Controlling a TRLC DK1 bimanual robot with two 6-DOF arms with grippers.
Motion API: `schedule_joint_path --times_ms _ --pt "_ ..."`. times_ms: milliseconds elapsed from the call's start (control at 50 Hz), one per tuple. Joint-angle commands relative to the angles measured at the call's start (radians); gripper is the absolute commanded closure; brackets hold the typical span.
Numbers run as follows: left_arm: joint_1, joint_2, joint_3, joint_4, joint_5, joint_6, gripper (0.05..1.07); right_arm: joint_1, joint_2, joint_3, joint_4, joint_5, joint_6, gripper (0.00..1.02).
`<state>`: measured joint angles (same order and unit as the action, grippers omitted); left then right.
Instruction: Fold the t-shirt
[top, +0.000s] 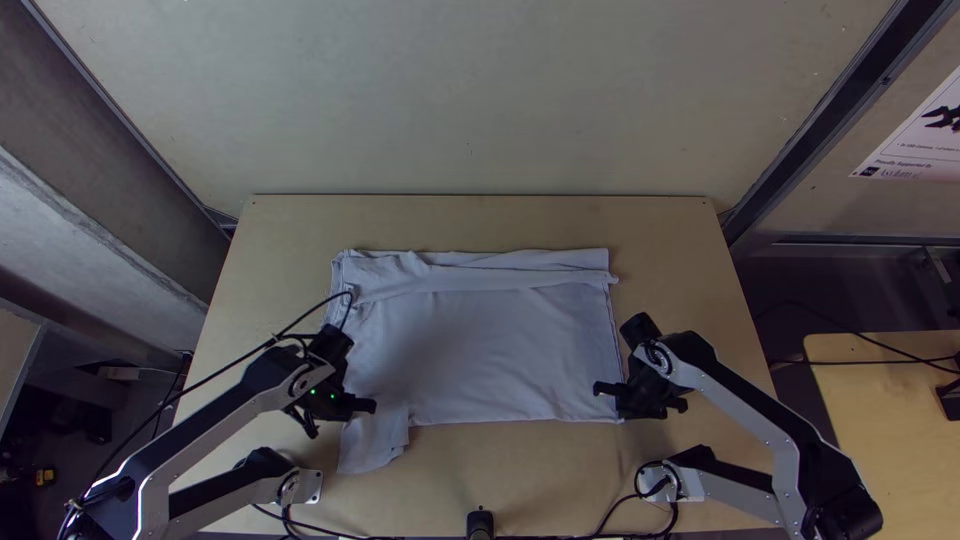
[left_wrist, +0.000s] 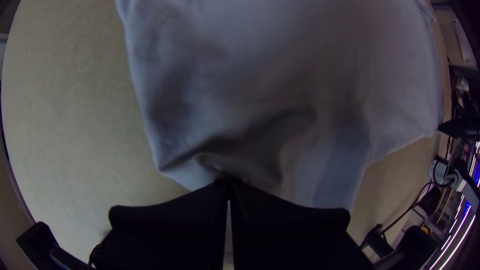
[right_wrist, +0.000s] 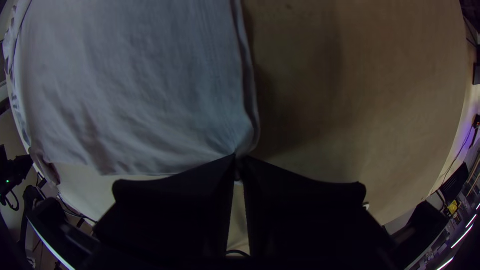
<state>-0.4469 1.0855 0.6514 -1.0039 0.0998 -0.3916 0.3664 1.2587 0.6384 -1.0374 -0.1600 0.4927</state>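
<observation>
The right arm's black claw (top: 638, 404), its wide, flat fingers (right_wrist: 175, 200) meeting at the tips, pinches a corner of the pale grey cloth t-shirt (right_wrist: 150, 90). Creases fan from that corner. The light wooden counter (right_wrist: 350, 105) lies under and beside the t-shirt; past the t-shirt's opposite side is the left arm's black claw (top: 335, 406).

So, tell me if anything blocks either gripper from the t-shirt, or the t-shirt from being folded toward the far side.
Nothing visible does. The right gripper pinches a near corner of the t-shirt, and the left gripper is shut on bunched cloth at the other end.
</observation>
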Motion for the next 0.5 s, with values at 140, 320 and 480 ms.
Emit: schedule_joint_path --times_ms 140,320,480 --pt "0.178 -0.050 0.111 -0.006 -0.006 0.103 1.05 -0.018 -0.110 0.118 -0.056 0.073 -0.008 0.99" --pt "0.300 -0.052 0.165 -0.002 -0.008 0.212 1.05 -0.070 -0.085 0.162 -0.061 0.099 -0.031 0.99" --pt "0.352 -0.050 0.195 0.008 -0.012 0.264 1.05 -0.092 -0.041 0.210 -0.058 0.114 -0.037 0.99"
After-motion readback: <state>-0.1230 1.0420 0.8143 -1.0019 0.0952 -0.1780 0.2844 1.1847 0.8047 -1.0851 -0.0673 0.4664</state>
